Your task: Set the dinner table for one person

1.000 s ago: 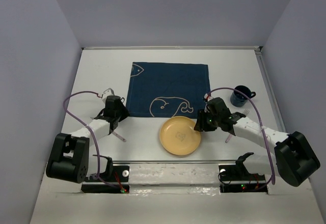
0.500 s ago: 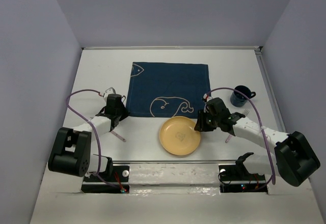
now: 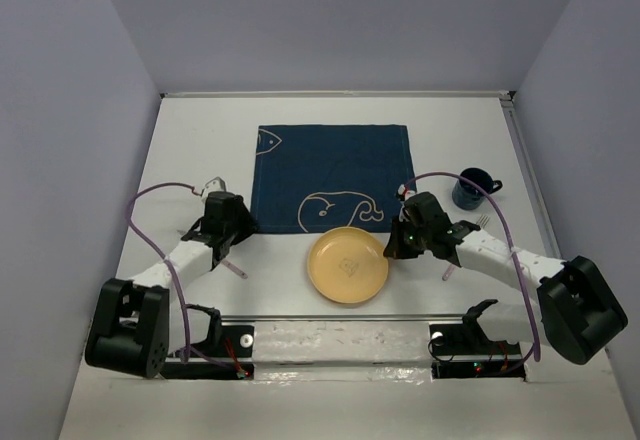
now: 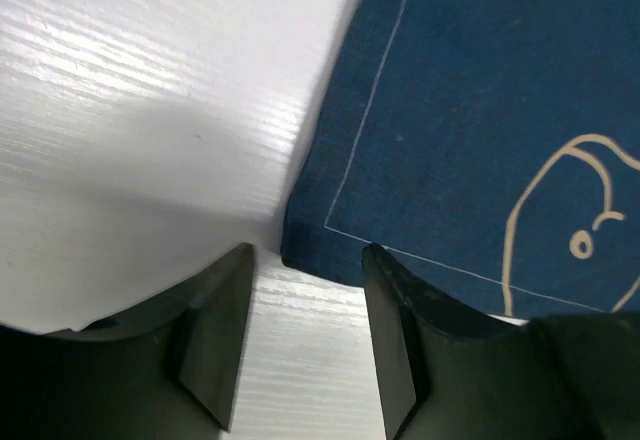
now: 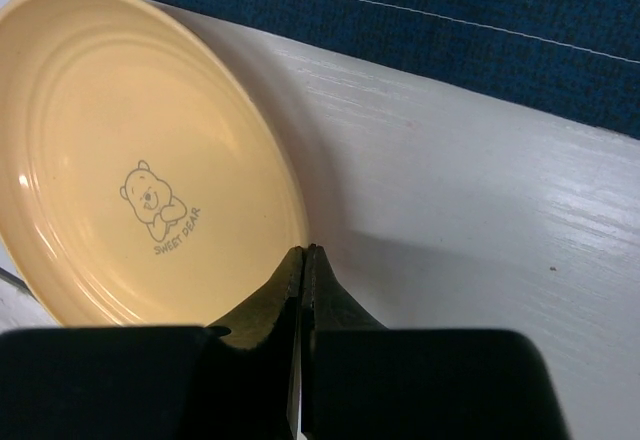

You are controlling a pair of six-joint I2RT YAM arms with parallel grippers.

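My left tool (image 4: 305, 256) stands about half open and holds nothing; its fingers straddle the near-left corner of the mat (image 4: 470, 110), low over the table (image 4: 150, 90), which runs white and flat under everything from the near edge to the far wall; my right tool (image 5: 305, 252) is pinched fully together, tips at the right rim of the plate (image 5: 150, 160), and I cannot tell whether any rim is caught between them; the jaws look too tight for that. The plate lies on the table just near of the mat, its far rim at the mat's near edge; the mug (image 3: 472, 190) stands off to the far right, apart from both tools. The risks as I judge them: with the right tips closed beside the rim rather than on it, any move left would shove the plate instead of lifting it, and it could skid and ruck the cloth; if I lift, I may come away empty; if the left tool closes on the corner and pulls, the mat may bunch or drag askew, and could nudge the plate at its edge.
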